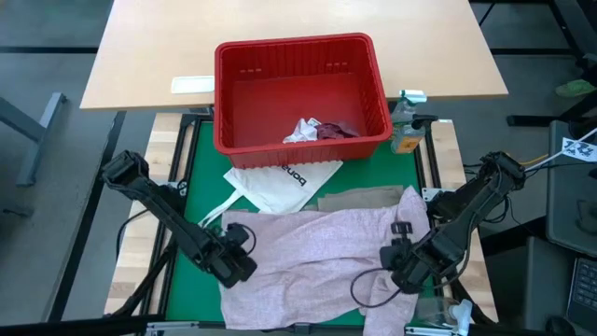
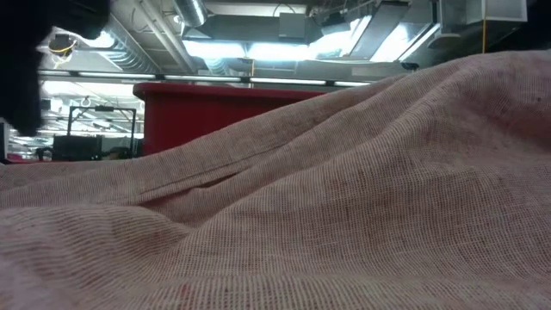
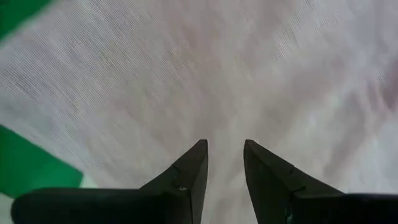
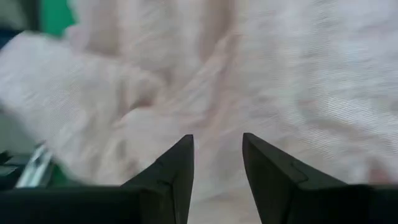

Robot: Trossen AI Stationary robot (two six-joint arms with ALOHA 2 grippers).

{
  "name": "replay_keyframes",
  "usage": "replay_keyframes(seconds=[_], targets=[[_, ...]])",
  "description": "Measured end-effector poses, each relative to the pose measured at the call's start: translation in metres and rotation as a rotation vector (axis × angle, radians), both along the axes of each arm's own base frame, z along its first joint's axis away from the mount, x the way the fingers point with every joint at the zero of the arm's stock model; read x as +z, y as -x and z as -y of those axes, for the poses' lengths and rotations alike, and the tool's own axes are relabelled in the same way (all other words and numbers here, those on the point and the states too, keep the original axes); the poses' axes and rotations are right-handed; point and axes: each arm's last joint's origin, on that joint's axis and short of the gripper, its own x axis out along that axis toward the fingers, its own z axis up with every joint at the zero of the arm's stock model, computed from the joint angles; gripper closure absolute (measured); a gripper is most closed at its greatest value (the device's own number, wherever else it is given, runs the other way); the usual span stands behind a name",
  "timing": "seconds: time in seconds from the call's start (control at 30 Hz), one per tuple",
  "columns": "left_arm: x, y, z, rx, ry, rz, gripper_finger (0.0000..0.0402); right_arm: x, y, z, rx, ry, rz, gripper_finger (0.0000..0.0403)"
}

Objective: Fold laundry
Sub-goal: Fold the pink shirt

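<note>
A mottled pink garment [image 1: 317, 257] lies spread over the near half of the green mat [image 1: 201, 187] and fills the low view [image 2: 344, 215]. A beige-khaki garment [image 1: 359, 198] peeks out from under its far edge. My left gripper [image 1: 241, 264] hovers over the pink garment's left edge, open [image 3: 225, 149], with flat cloth and some green mat seen beyond the fingers. My right gripper [image 1: 403, 271] hovers over the garment's right part, also open [image 4: 217, 140], above rumpled cloth. A small white piece [image 1: 300, 131] and a maroon piece [image 1: 334, 131] lie in the red basket [image 1: 242, 93].
A white tote bag [image 1: 280, 179] with black lettering lies on the mat between the basket and the pink garment. A small bottle [image 1: 406, 126] stands right of the basket. A black cable [image 1: 366, 285] loops over the pink garment near my right gripper. A wooden table [image 1: 149, 56] lies beyond.
</note>
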Motion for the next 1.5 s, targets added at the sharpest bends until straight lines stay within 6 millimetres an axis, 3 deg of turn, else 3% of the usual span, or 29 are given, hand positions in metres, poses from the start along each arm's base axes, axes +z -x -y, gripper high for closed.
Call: replay_keyframes(seconds=[0.27, 0.47, 0.97, 1.2, 1.5], targets=[[-0.002, -0.023, -0.039, 0.071, -0.105, -0.024, 0.0303, -0.012, -0.007, 0.039, -0.131, 0.218, -0.093, 0.0265], [-0.004, -0.027, -0.063, 0.144, -0.160, -0.083, 0.0303, -0.034, -0.008, 0.053, -0.188, 0.189, -0.214, 0.0265], [-0.061, 0.017, -0.086, 0.301, -0.179, -0.265, 0.0303, -0.044, -0.002, 0.054, -0.183, 0.152, -0.300, 0.0265], [-0.070, 0.027, -0.099, 0.351, -0.240, -0.298, 0.0303, -0.041, -0.006, 0.058, -0.167, 0.214, -0.246, 0.0265], [-0.068, 0.034, -0.122, 0.423, -0.328, -0.426, 0.0303, -0.015, -0.013, 0.058, -0.146, 0.226, -0.177, 0.0265]])
